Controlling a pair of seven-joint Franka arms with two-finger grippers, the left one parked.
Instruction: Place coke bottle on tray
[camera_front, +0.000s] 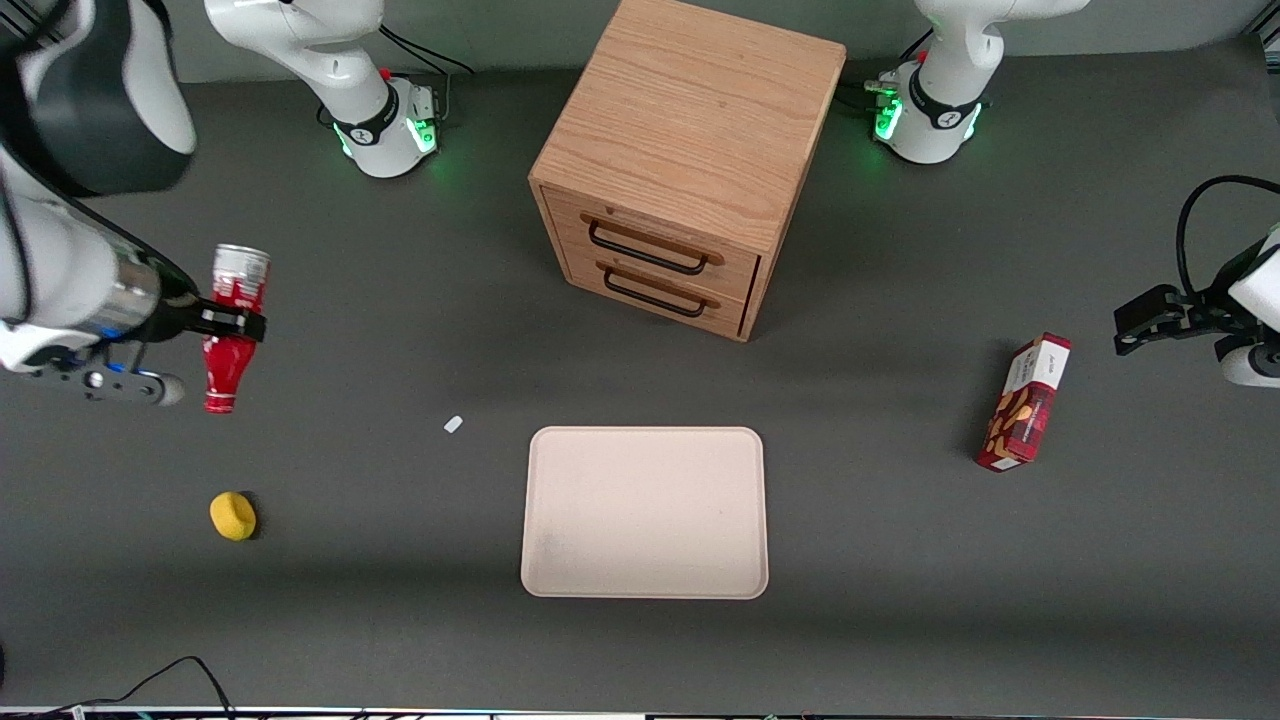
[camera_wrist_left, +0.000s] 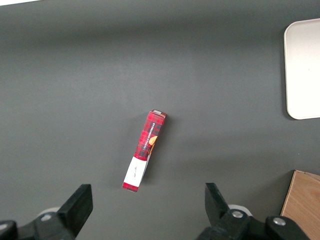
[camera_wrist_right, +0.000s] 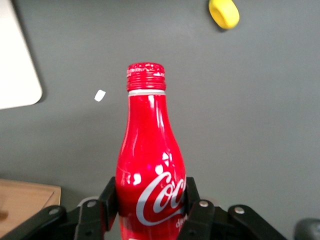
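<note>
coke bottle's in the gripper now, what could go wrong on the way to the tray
1. The gripper is shut on the coke bottle around its smooth, glossy body, with the bottle lying sideways; it could slip or swing during the move.
2. The tray has only a low rim, so a bottle laid down on its side might roll off.
3. The white scrap lies between bottle and tray; a low pass could brush it.

Tray (camera_front: 645, 512) lies on the bench (camera_front: 400, 620) before the cabinet (camera_front: 680, 160); the tool (camera_front: 232, 322) holds the bottle (camera_front: 232, 330) toward the working arm's end.
</note>
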